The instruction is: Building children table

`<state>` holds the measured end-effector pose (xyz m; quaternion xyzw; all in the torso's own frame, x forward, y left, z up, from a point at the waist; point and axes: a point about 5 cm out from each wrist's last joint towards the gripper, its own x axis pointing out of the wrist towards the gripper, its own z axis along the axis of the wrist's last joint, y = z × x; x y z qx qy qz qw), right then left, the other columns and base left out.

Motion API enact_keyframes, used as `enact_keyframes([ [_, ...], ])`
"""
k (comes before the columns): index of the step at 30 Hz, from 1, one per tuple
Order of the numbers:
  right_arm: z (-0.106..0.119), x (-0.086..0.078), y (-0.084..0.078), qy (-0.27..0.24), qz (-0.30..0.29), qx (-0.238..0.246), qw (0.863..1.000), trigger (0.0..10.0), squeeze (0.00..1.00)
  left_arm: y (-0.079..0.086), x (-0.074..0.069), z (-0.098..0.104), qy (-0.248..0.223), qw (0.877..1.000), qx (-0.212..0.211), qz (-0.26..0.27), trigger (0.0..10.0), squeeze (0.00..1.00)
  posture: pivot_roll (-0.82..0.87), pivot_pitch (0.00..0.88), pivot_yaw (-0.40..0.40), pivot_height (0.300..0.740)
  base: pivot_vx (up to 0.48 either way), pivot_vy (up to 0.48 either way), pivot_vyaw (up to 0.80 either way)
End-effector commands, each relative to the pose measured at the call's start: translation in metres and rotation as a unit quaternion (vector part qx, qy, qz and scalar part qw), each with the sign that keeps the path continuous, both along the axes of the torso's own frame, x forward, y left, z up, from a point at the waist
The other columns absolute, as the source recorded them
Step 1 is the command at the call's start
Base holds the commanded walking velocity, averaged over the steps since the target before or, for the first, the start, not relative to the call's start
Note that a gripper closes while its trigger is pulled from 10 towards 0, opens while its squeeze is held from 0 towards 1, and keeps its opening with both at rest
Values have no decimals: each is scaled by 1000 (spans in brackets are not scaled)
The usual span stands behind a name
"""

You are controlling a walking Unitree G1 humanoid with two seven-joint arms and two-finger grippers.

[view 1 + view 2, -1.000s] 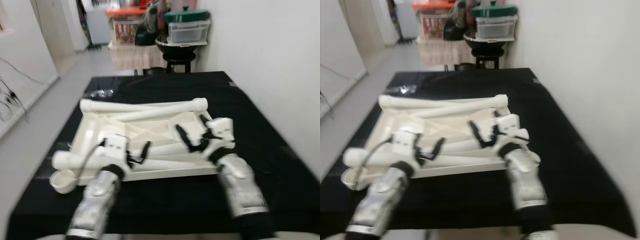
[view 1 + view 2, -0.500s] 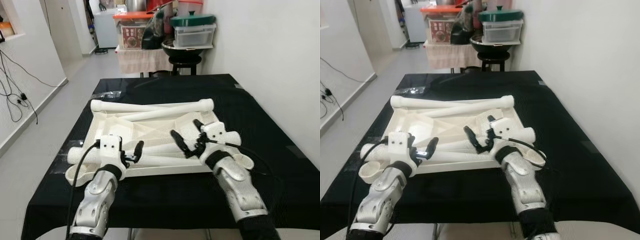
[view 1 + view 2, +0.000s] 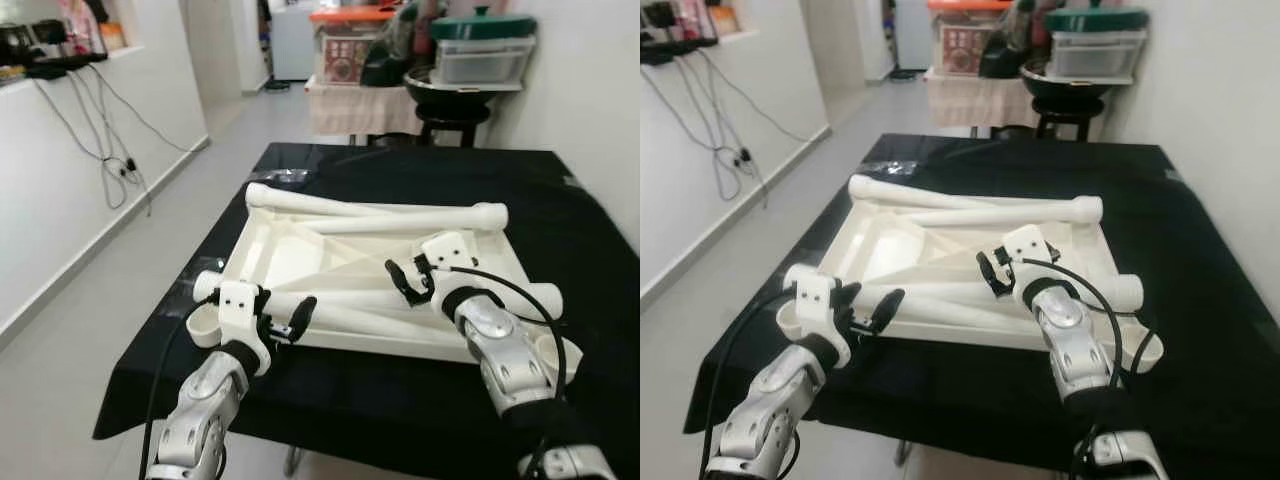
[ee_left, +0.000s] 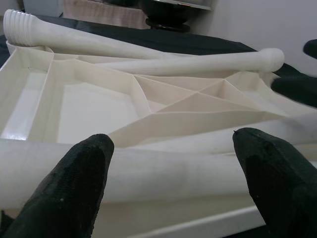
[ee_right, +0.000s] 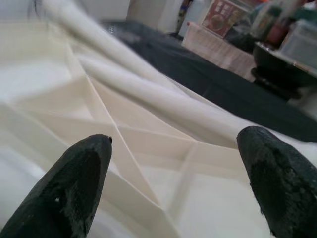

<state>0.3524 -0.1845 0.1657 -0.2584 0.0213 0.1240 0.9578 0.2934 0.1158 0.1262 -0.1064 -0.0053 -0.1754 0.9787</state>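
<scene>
Two pincers spread wide, left pincer (image 3: 283, 322) and right pincer (image 3: 407, 280) over upturned white tabletop (image 3: 300, 250), underside visible

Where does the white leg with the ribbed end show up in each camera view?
Left eye: ribbed leg lies along the upturned tabletop's far edge, centre left.
Right eye: same far edge, left of centre.
Left wrist: beyond the tabletop's ribs, sharp.
Right wrist: blurred, the farther leg, probably.
Shared landmark: black bowl in the background.
</scene>
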Motion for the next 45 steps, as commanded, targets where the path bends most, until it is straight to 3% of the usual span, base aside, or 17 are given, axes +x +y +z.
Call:
enact_keyframes([
  [1,1,0,2,5,7,-31,999,10000,0,1,-1,-4,10,1000,0,6,10000,0,-27,0,4,740,0,-469,0],
  [2,4,0,3,15,31,-68,997,10000,0,1,0,-5,16,1000,-5,13,10000,0,-25,0,-1,740,0,0,0],
  [3,4,0,3,15,31,-68,997,10000,0,1,0,-5,16,1000,-5,13,10000,0,-25,0,-1,740,0,0,0],
  [5,14,-4,10,46,118,-121,985,10000,0,-1,0,-9,25,1000,-13,13,10000,0,-29,0,-3,740,0,0,0],
  [6,14,-4,10,46,118,-121,985,10000,0,-1,0,-9,25,1000,-13,13,10000,0,-29,0,-3,740,0,0,0],
  [7,24,-8,16,72,194,-148,967,10000,0,-3,-2,-12,31,999,-14,4,10000,0,-30,0,-4,740,0,0,0],
  [11,28,-9,18,94,220,-162,957,10000,0,-4,-3,-12,33,999,-16,-3,10000,0,-31,0,-6,740,0,0,0],
  [13,32,-8,12,158,248,-224,929,10000,0,-10,-6,-15,40,999,-16,-30,10000,0,-20,0,-20,740,0,0,0],
  [14,32,-8,12,158,248,-224,929,10000,0,-10,-6,-15,40,999,-16,-30,10000,0,-20,0,-20,740,0,0,0],
  [15,34,-8,9,185,251,-248,917,10000,0,-12,-7,-15,42,998,-15,-41,10000,0,-19,0,-22,740,0,0,0],
  [22,42,10,5,256,214,-337,880,10000,0,-14,-11,-20,52,997,-15,-52,10000,0,-7,0,-38,740,0,0,0],
  [25,42,14,7,267,201,-342,878,10000,0,-15,-11,-20,54,997,-15,-57,10000,0,-2,0,-40,740,0,0,0],
  [27,38,23,5,287,163,-372,868,10000,0,-18,-12,-22,58,996,-10,-69,10000,0,15,0,-48,740,0,0,0],
  [34,45,35,-4,286,105,-423,853,10000,0,-19,-14,-23,58,995,-10,-75,10000,0,23,0,-54,740,0,0,0],
  [36,46,36,-10,295,98,-451,836,10000,0,-19,-14,-23,59,995,-12,-77,10000,0,19,0,-55,740,0,0,0],
  [39,45,35,-12,300,96,-461,830,10000,0,-20,-15,-23,59,995,-13,-77,10000,0,19,0,-55,740,0,0,0],
  [45,37,36,-20,331,89,-505,792,10000,0,-21,-15,-22,60,995,-17,-80,10000,0,16,0,-59,740,0,0,0],
])
